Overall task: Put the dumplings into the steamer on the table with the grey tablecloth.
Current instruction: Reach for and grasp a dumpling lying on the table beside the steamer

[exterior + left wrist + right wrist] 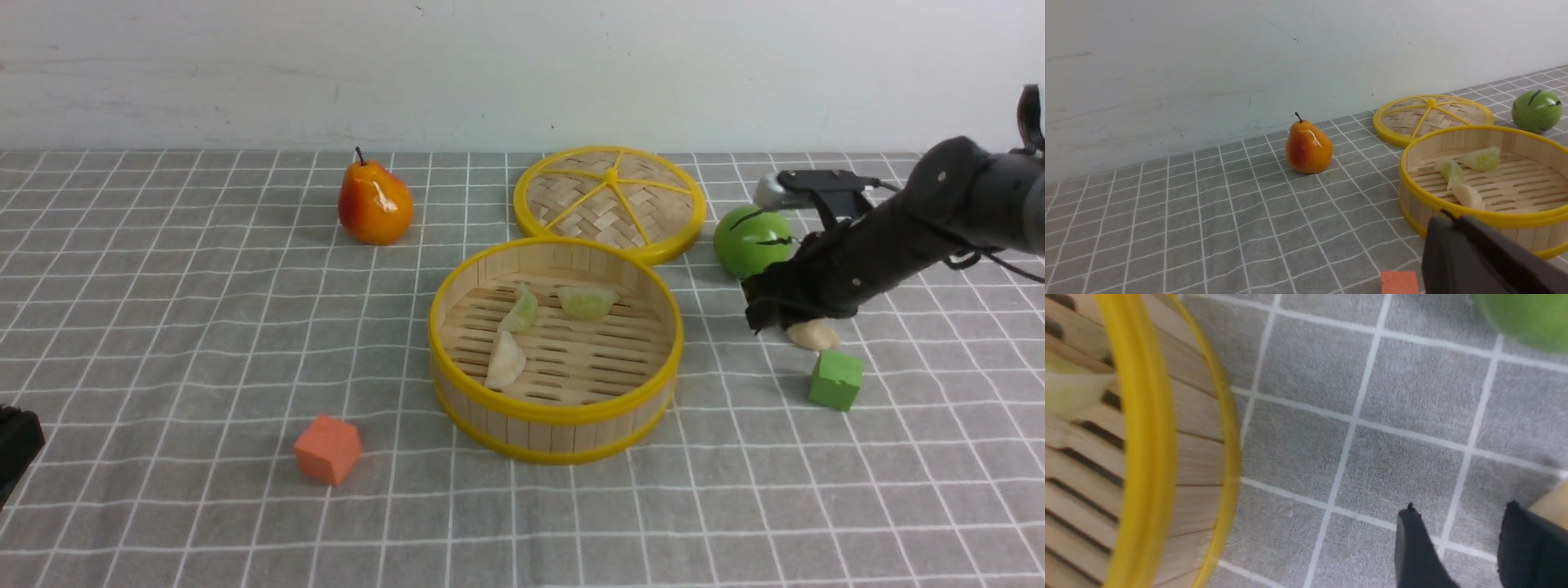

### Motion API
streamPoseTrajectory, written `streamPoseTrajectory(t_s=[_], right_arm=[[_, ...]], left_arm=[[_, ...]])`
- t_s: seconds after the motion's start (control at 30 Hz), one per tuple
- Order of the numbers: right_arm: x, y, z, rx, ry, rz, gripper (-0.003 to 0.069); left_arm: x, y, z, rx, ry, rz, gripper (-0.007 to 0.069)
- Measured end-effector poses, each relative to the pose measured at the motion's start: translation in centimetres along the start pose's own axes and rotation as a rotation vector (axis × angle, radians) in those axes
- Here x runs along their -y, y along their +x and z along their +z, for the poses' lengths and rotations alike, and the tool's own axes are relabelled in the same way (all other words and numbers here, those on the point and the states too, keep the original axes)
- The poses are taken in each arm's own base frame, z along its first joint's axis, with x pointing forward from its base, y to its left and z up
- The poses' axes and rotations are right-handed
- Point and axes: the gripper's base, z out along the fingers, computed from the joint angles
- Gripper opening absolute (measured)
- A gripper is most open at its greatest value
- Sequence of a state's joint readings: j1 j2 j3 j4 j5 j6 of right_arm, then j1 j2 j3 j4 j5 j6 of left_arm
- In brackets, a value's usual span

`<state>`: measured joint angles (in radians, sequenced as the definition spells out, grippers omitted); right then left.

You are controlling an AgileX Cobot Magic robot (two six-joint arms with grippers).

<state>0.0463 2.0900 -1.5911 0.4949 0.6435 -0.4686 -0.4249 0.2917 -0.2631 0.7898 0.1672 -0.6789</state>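
steamer [555, 412]: mid tabletop [163, 506], three dumplings [506, 359] inside
fourth dumpling [812, 335]: on grey tablecloth [163, 327], right of steamer, beside green cube [835, 380]
right hand [1466, 547]: fingers apart, over fourth dumpling
left hand [1449, 220]: together, near-left edge
open room: bare cloth between steamer wall and right hand

No writing, label, brand, number or sign can be read on anything here
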Motion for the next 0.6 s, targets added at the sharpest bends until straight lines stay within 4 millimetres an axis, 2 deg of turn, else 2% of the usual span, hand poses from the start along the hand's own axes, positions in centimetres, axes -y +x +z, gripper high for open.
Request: streamPoseTrajectory(t_s=[0.13, 0.2, 0.3, 0.4, 0.5, 0.6], right_arm=[[-0.5, -1.6, -3.5, 0.059, 0.055, -0.093, 0.0345], [-0.2, -1.8, -3.9, 0.065, 0.077, -0.112, 0.0361], [1.0, -1.2, -2.9, 0.031, 0.098, -0.11, 0.0384], [2.9, 0.2, -0.3, -0.034, 0.105, -0.052, 0.039], [3.7, 1.1, 1.0, -0.073, 0.101, 0.008, 0.0388], [4.0, 1.6, 1.9, -0.096, 0.097, 0.06, 0.0337]], left_arm=[[0.0, 0.0, 0.0, -0.005, -0.004, 0.0, -0.0011], [0.0, 0.1, 0.0, -0.006, -0.005, 0.0, -0.0011], [0.0, 0.1, 0.0, -0.006, -0.005, 0.001, -0.0009], [0.0, 0.1, 0.0, -0.006, -0.005, 0.001, -0.0009], [0.0, 0.1, 0.0, -0.006, -0.005, 0.001, -0.0009], [0.0, 0.0, 0.0, -0.005, -0.005, 0.003, -0.0009]])
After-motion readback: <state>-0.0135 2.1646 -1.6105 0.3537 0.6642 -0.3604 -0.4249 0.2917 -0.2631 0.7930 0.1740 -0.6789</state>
